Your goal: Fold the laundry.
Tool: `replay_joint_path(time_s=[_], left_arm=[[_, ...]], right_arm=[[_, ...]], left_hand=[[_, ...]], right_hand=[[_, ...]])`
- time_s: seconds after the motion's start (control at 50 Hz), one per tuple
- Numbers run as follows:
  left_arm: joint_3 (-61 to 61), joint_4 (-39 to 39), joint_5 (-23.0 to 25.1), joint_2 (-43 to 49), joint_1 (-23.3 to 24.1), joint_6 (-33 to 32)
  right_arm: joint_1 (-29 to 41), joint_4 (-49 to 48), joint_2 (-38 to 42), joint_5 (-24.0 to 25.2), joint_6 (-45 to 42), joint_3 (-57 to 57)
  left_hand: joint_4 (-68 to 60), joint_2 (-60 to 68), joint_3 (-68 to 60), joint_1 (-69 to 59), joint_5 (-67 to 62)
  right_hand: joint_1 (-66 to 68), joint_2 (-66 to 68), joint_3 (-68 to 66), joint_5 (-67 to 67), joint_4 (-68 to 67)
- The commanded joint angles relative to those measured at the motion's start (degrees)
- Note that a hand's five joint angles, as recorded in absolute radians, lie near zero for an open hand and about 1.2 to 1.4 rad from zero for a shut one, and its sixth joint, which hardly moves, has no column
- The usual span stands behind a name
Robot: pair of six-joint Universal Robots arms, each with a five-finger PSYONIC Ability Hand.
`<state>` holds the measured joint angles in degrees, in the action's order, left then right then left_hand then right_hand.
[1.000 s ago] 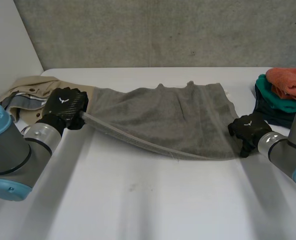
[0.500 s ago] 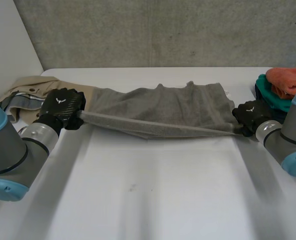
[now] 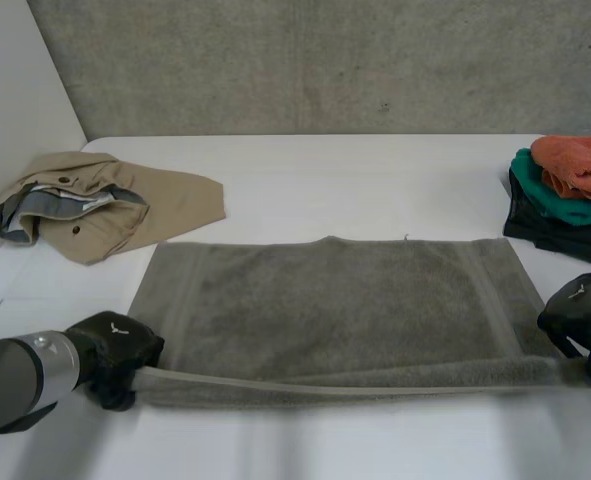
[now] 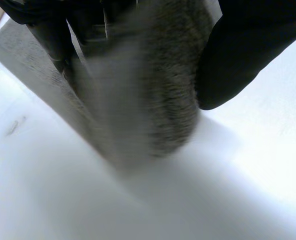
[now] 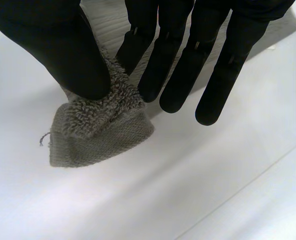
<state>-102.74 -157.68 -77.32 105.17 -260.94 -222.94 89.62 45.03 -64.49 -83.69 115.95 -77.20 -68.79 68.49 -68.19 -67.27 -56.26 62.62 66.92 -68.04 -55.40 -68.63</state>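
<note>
A grey towel (image 3: 335, 300) lies spread across the middle of the white table (image 3: 355, 170), its near long edge lifted off the surface and stretched between my hands. At the near left corner my left hand (image 3: 115, 355) is shut on the towel. In the left wrist view the towel (image 4: 168, 90) runs between the thumb (image 4: 243, 55) and the fingers. My right hand (image 3: 580, 315) holds the near right corner. In the right wrist view the thumb (image 5: 72, 55) pinches that corner (image 5: 97, 135) against a finger, and the other fingers stay straight.
A beige garment (image 3: 105, 205) lies crumpled at the far left. A stack of folded clothes (image 3: 560, 195), orange on teal on dark, sits at the right edge just beyond my right hand. A grey wall closes off the far side.
Both hands have drawn the towel's held edge from the far side toward the near edge. The towel now lies nearer, clear of the beige garment. The right hand has closed on its corner.
</note>
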Motion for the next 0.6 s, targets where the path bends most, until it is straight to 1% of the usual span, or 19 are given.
replay_joint_path(time_s=[0.02, 0.04, 0.06, 0.12, 0.14, 0.16, 0.2, 0.22, 0.3, 0.34, 0.4, 0.42, 0.46, 0.52, 0.6], left_arm=[[14.74, -11.24, -0.29, 8.55, 2.18, 2.15], [17.02, -12.82, -0.29, 9.52, 2.45, 3.11], [21.92, -15.88, -0.12, 11.01, 2.89, 5.04], [29.24, -21.86, 0.06, 12.34, 3.42, 7.86], [33.70, -26.84, -0.11, 12.34, 3.51, 9.70], [35.66, -29.59, -0.46, 12.34, 3.51, 10.76], [38.92, -35.39, -1.34, 12.08, 3.24, 13.31], [40.67, -41.42, -2.65, 11.65, 3.07, 16.10], [43.49, -52.00, -5.81, 11.73, 3.07, 22.96], [44.90, -50.64, -6.35, 12.43, 2.98, 25.00], [46.05, -47.65, -6.79, 13.31, 2.80, 25.19], [46.31, -45.81, -6.88, 13.83, 2.54, 25.10], [46.05, -44.48, -6.71, 14.01, 2.36, 25.10], [44.04, -43.68, -6.44, 14.19, 2.19, 25.36], [39.29, -44.56, -5.83, 14.54, 2.36, 25.10]], right_arm=[[4.69, -7.76, 5.42, -1.65, 5.85, 8.98], [5.21, -9.07, 6.12, -2.00, 7.08, 10.65], [5.91, -12.22, 7.00, -2.87, 9.79, 14.58], [6.88, -18.38, 7.45, -4.46, 15.07, 20.84], [7.24, -23.45, 7.10, -5.51, 19.44, 24.08], [7.41, -26.11, 6.83, -5.95, 21.75, 25.33], [7.42, -31.56, 5.96, -6.66, 26.49, 26.66], [7.50, -37.41, 4.56, -6.75, 30.61, 26.75], [7.94, -49.04, 1.48, -6.05, 35.04, 25.61], [7.86, -50.22, 1.56, -5.43, 34.43, 25.34], [8.12, -49.43, 2.17, -4.91, 34.08, 25.87], [8.20, -48.12, 3.13, -4.47, 33.73, 26.39], [8.56, -46.36, 4.19, -4.03, 33.20, 26.92], [9.43, -43.11, 6.21, -3.41, 31.88, 27.54], [10.84, -40.64, 8.67, -2.80, 30.21, 26.93]], left_hand=[[-11.21, 11.51, -11.81, -12.73, -13.74], [-11.21, 11.51, -11.81, -12.73, -13.74], [-11.21, 11.51, -11.81, -12.73, -13.74], [-11.21, 11.51, -11.81, -12.73, -13.74], [-11.21, 11.51, -11.81, -12.73, -13.74], [-11.21, 11.51, -11.81, -12.73, -13.74], [-11.21, 11.51, -11.81, -12.73, -13.74], [-11.21, 11.51, -11.81, -12.73, -13.74], [-11.21, 11.51, -11.81, -12.73, -13.74], [-11.21, 11.51, -11.81, -12.73, -13.74], [-11.21, 11.51, -11.81, -12.73, -13.74], [-11.21, 11.51, -11.81, -12.73, -13.74], [-11.21, 11.51, -11.81, -12.73, -13.74], [-11.21, 11.51, -11.81, -12.73, -13.74], [-11.21, 11.51, -11.81, -12.73, -13.74]], right_hand=[[17.38, 13.08, -11.96, -14.60, -11.37], [17.38, 13.08, -11.96, -14.60, -11.37], [17.38, 13.08, -11.96, -14.60, -11.37], [17.38, 13.08, -11.96, -14.60, -11.37], [17.38, 13.08, -11.96, -14.60, -11.37], [17.38, 13.08, -11.96, -14.60, -11.37], [17.38, 13.08, -11.96, -14.60, -11.37], [17.38, 13.08, -11.96, -14.60, -11.37], [17.38, 13.08, -11.96, -14.60, -11.37], [17.38, 13.08, -11.96, -14.60, -11.37], [17.38, 13.08, -11.96, -14.60, -11.37], [17.38, 13.08, -11.96, -14.60, -11.37], [17.38, 13.08, -11.96, -14.60, -11.37], [17.38, 13.08, -11.96, -14.60, -11.37], [17.38, 13.08, -11.96, -14.60, -11.37]])
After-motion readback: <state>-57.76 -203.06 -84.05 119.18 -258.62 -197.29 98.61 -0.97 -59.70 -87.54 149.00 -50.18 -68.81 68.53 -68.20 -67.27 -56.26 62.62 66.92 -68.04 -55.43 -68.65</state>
